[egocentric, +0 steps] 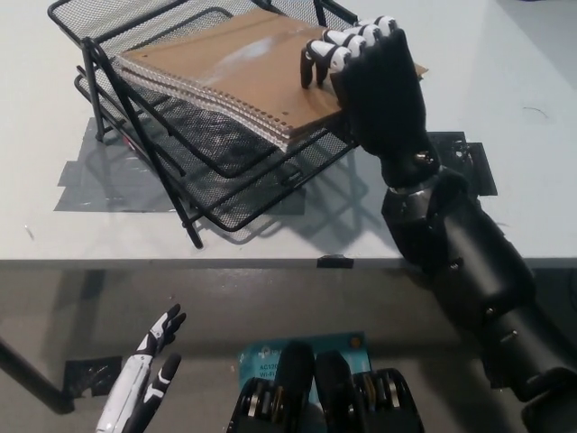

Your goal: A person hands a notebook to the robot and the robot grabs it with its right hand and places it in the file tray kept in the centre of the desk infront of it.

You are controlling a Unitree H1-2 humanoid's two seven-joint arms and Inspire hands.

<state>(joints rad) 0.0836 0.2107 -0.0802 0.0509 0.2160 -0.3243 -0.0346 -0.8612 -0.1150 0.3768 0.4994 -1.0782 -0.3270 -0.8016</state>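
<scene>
We judge the task nearly done: our right hand [374, 81] at one o'clock has its fingers curled over the notebook [230, 77], still held above the file tray's [81, 18] top tier, placing and release remaining, while our left hand [144, 379] rests splayed, empty, at seven o'clock

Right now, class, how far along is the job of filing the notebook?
Done: the right hand has the notebook, so the handover is past. In hand: the notebook lies over the file tray, fingers curled on its edge. Left: set it down in the tray, release and withdraw. The left hand rests low, open.
</scene>
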